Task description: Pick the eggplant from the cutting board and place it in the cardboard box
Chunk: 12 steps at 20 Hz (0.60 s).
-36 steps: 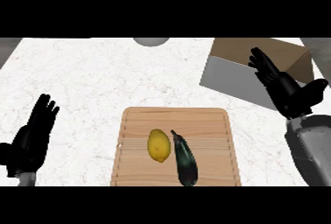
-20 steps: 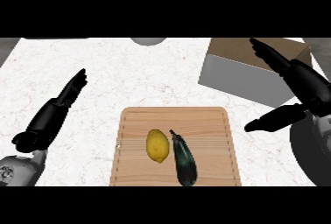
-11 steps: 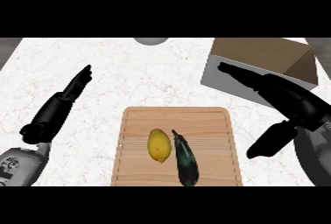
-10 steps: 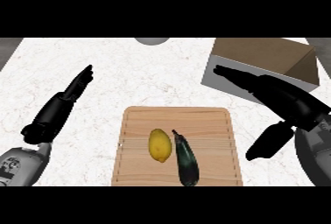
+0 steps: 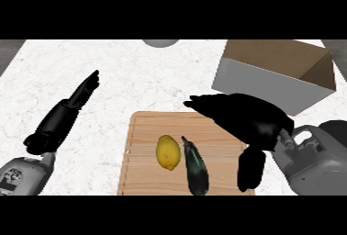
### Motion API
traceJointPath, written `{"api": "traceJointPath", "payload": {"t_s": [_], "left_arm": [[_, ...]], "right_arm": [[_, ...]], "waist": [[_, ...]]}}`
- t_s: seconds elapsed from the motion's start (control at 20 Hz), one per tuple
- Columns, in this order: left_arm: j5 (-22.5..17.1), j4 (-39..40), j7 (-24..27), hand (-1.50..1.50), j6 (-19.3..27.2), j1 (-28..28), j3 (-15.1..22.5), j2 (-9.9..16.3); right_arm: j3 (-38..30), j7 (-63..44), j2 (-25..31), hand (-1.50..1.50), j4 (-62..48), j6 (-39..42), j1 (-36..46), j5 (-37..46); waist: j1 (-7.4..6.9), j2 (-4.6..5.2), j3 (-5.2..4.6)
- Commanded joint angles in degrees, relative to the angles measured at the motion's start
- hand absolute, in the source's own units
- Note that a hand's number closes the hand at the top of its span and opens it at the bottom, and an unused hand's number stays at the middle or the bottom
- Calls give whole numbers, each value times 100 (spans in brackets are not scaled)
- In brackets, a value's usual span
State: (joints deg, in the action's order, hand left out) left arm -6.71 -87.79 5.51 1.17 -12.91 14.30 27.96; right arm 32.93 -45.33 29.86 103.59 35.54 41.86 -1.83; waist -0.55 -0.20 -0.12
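Observation:
A long dark eggplant (image 5: pixel 195 167) lies on the wooden cutting board (image 5: pixel 146 156), just right of a yellow lemon (image 5: pixel 169 152). My right hand (image 5: pixel 244 118) hovers over the board's right half, fingers stretched toward the left, thumb hanging down at the board's right edge; it is open and holds nothing, a short way right of the eggplant. The open cardboard box (image 5: pixel 278 73) stands at the back right. My left hand (image 5: pixel 66 113) stays open at the left, fingers pointing away over the counter.
A grey round object (image 5: pixel 160 42) shows at the counter's far edge, partly cut off. The marble counter (image 5: pixel 136 87) spreads between the board, the box and my left hand.
My right hand has swung down and left from beside the box to above the board's right half. The left hand has barely moved since a second ago. Eggplant and lemon have not moved.

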Motion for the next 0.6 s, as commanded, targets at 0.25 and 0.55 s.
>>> {"api": "traceJointPath", "payload": {"t_s": [0.25, 0.55], "left_arm": [[161, -7, 177, 0, -142, 105, -149, -78], [251, -297, -351, 0, -36, 56, -175, -242]], "right_arm": [[494, -1923, -1110, -150, -428, 189, 678, -472], [867, -2268, -1405, -150, -355, -47, 413, -402]], "waist": [[9, 1, 3], [40, -8, 9]]}}
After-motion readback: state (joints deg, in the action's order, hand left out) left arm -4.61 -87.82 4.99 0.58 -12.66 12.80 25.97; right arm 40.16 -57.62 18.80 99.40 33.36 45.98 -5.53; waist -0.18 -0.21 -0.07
